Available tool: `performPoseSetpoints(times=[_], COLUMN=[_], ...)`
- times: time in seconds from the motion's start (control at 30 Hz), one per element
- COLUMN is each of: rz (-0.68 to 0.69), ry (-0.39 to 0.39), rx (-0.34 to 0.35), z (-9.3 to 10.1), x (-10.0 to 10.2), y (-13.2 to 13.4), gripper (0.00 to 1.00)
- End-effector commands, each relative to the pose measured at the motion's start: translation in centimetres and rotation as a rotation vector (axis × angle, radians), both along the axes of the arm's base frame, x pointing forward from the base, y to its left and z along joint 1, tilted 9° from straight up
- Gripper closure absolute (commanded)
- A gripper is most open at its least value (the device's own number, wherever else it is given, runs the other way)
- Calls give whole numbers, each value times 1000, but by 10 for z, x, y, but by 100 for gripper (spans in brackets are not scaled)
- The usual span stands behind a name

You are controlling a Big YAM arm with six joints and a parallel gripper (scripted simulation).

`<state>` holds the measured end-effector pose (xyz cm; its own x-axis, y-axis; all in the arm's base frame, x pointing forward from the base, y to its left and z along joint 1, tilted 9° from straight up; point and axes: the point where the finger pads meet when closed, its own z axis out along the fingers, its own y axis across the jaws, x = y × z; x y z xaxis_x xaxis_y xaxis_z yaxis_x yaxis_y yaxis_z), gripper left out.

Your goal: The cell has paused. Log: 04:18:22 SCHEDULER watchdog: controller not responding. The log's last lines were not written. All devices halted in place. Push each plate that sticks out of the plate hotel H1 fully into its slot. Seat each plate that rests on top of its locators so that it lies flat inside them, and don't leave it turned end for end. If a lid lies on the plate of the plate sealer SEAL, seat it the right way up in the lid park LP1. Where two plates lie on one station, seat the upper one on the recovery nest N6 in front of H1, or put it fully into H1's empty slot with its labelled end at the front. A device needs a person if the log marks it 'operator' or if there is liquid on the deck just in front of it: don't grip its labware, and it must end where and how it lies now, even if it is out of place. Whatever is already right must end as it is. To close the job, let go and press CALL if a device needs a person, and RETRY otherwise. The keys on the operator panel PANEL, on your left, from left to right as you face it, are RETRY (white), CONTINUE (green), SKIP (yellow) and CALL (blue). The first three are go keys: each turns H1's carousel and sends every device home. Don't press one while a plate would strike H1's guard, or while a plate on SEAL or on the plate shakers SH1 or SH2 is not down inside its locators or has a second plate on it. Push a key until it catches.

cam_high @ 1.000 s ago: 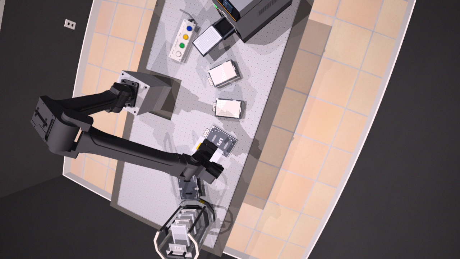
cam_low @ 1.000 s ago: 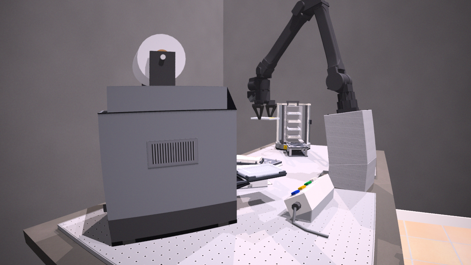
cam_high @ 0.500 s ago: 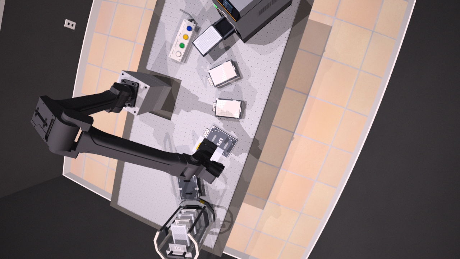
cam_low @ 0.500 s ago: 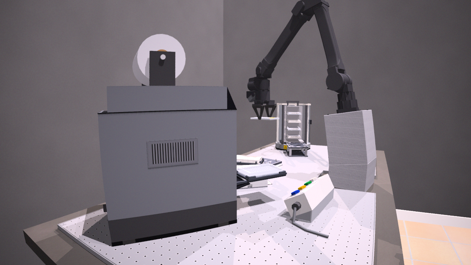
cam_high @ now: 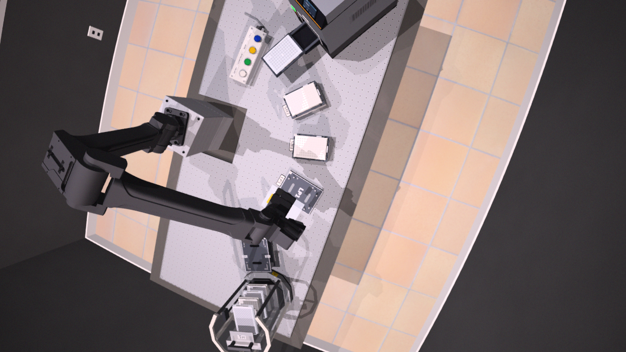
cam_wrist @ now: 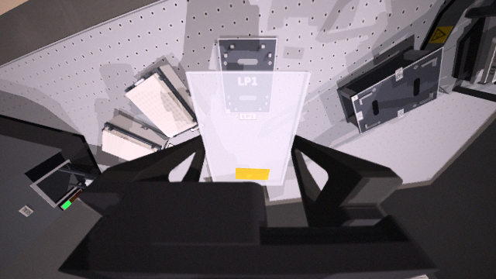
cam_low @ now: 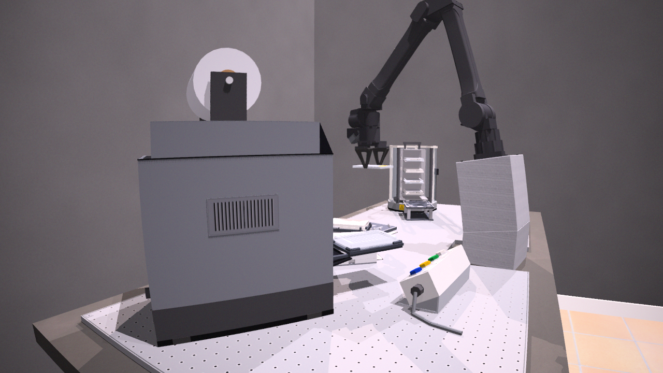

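Note:
My gripper (cam_wrist: 248, 139) is shut on a clear lid (cam_wrist: 248, 128) with a yellow label at its near end. It holds the lid level, high above the deck; this also shows in the exterior view (cam_low: 371, 166). The dark lid park LP1 (cam_wrist: 247, 54) lies below, partly seen through the lid. In the top view the gripper (cam_high: 286, 205) hangs over the near edge of LP1 (cam_high: 305, 193). The sealer SEAL (cam_high: 346, 17) has a white plate (cam_high: 283, 54) on its drawer with no lid on it.
Two shakers with white plates (cam_high: 304, 99) (cam_high: 310, 147) stand between SEAL and LP1. The nest N6 (cam_high: 258, 255) is bare in front of the plate hotel H1 (cam_high: 249, 306). The key panel PANEL (cam_high: 248, 54) lies beside SEAL. The arm's grey pedestal (cam_high: 205, 129) stands on the left.

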<state>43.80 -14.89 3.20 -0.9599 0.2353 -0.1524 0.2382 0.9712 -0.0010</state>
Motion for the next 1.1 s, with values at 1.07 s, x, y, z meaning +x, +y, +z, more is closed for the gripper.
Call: performPoseSetpoints(times=[1.07], rz=[15], ry=[-53], rx=[-13], z=[-1], x=[35], y=[-4], gripper=[16])
